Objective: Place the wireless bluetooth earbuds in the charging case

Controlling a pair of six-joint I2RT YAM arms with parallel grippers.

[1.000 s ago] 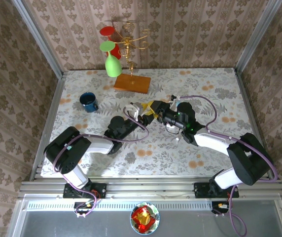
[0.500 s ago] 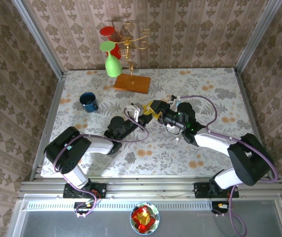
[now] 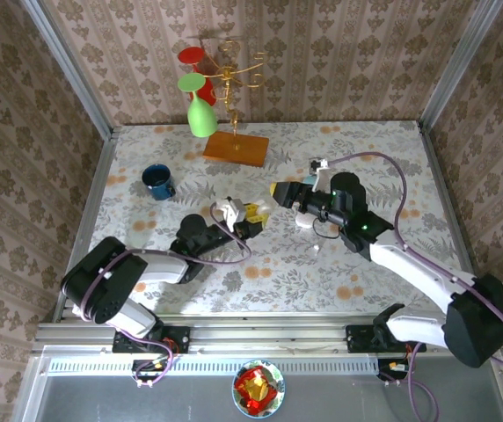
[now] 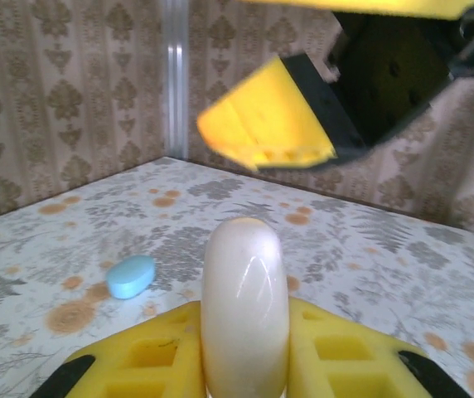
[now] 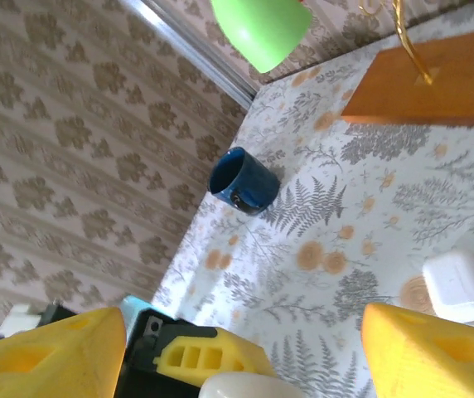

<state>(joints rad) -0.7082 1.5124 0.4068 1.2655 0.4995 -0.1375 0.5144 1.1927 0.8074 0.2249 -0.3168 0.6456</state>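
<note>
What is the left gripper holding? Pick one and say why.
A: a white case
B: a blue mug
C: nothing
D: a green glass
A: in the left wrist view, the left gripper is closed on the white case, which stands upright in its grip.

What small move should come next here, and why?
Probably reach the open, empty right gripper back toward the white case: the left gripper grips the smooth white pebble-shaped case upright between its yellow fingers.
</note>
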